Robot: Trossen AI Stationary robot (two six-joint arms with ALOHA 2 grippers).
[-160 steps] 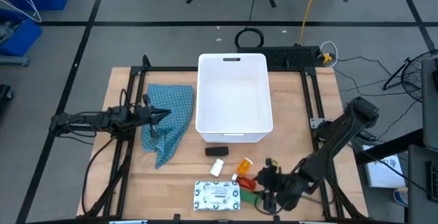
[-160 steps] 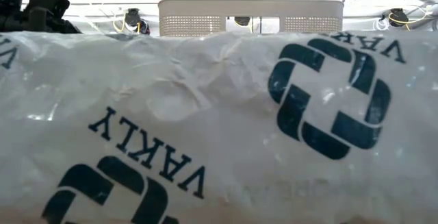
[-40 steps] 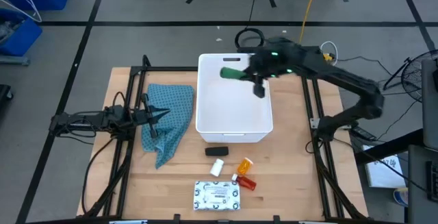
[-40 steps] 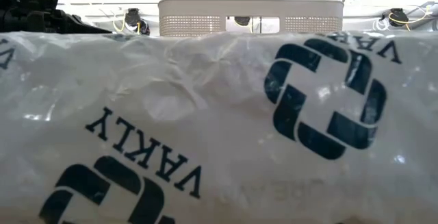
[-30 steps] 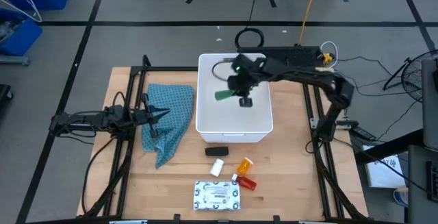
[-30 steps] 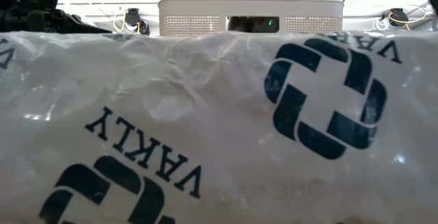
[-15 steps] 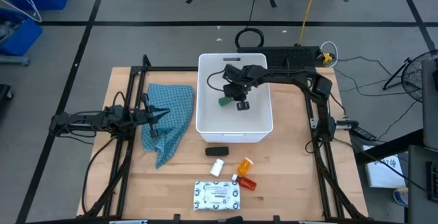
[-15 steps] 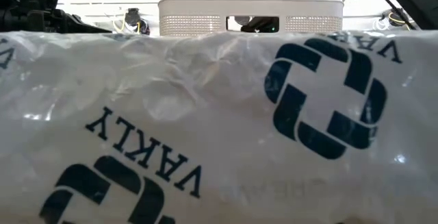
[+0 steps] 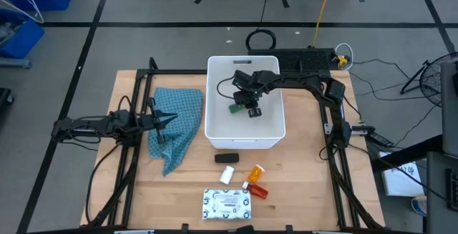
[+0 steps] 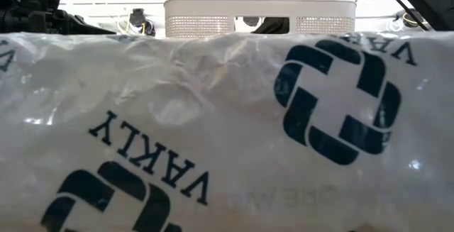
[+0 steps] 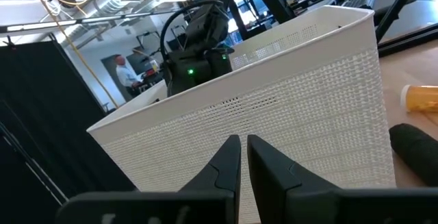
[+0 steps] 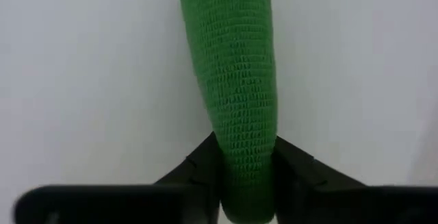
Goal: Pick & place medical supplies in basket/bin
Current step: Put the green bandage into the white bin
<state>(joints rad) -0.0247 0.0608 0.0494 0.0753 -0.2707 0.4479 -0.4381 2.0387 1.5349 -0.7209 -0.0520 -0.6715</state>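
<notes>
My right gripper [image 9: 242, 104] is down inside the white tub [image 9: 215, 123], opening on the green oblong piece [image 9: 235, 107]; its wrist view shows the green piece [image 12: 233, 59] running out past the fingertips over the tub's white floor. My left gripper [image 9: 174, 120] waits shut over the blue cloth [image 9: 179, 112], pointing at the tub wall [image 11: 287, 107]. The black block [image 9: 226, 158], white bottle [image 9: 227, 174], orange pill bottle [image 9: 255, 172], red tube [image 9: 257, 189] and dotted packet [image 9: 227, 204] lie on the table near the front edge. My right gripper has one end of the green piece [image 12: 239, 152] between its two fingers [image 12: 202, 166], which lie across it. The rest of the piece sticks out beyond the fingertips toward the tub's left wall. Whether the piece touches the tub floor cannot be told.
The packet [image 10: 213, 133] fills the foreground of the low view and hides most of the table; the tub's rim [image 10: 259, 8] and parts of both arms show above it. The black frame rails [image 9: 136, 155] run along both sides of the table. A person stands in the room behind.
My right gripper carried the green piece from above the tub's far rim down into the tub, moving toward the near and left side, and has almost stopped in the last half second. It is opening, with the piece still between its fingers.
</notes>
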